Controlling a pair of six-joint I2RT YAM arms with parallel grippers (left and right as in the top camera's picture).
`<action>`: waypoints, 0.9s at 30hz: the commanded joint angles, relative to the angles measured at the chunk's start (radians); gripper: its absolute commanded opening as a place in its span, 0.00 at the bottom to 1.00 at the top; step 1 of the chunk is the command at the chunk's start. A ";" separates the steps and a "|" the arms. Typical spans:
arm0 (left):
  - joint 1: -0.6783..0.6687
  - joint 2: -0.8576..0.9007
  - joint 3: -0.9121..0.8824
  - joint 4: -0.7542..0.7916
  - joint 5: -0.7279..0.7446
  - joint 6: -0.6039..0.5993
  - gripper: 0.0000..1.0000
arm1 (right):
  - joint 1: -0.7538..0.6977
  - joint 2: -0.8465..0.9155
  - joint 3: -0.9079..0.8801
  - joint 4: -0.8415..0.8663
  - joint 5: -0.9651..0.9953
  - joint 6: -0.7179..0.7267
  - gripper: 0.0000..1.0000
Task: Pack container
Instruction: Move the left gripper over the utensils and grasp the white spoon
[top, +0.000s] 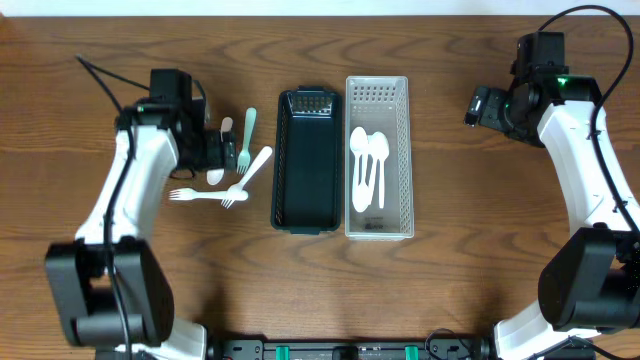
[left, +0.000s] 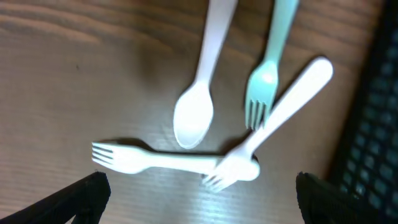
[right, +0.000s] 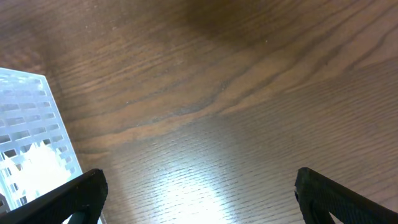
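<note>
Brown wood makes up the table (top: 450, 280). In the middle of the top view you see a black bin (top: 279, 160). Just right of it is a white basket (top: 405, 160) with white spoons (top: 362, 170) inside. Left of the bin lie a loose spoon (left: 198, 106), a green fork (left: 264, 81) and two white forks (left: 239, 165) that cross at one end. Your left gripper (left: 199, 199) hangs over them with its fingers wide apart, holding nothing. Your right gripper (right: 199, 196), at the upper right, is spread apart too. It is over bare wood beside the basket.
</note>
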 joint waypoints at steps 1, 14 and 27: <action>0.016 -0.014 0.081 -0.008 -0.020 0.024 0.98 | -0.005 -0.010 0.016 -0.001 -0.001 -0.002 0.99; 0.021 -0.056 0.111 -0.024 -0.039 0.050 0.98 | -0.005 -0.010 0.016 -0.001 -0.001 -0.002 0.99; 0.021 -0.053 0.111 -0.034 -0.007 0.242 0.98 | -0.005 -0.010 0.016 -0.001 -0.001 -0.002 0.99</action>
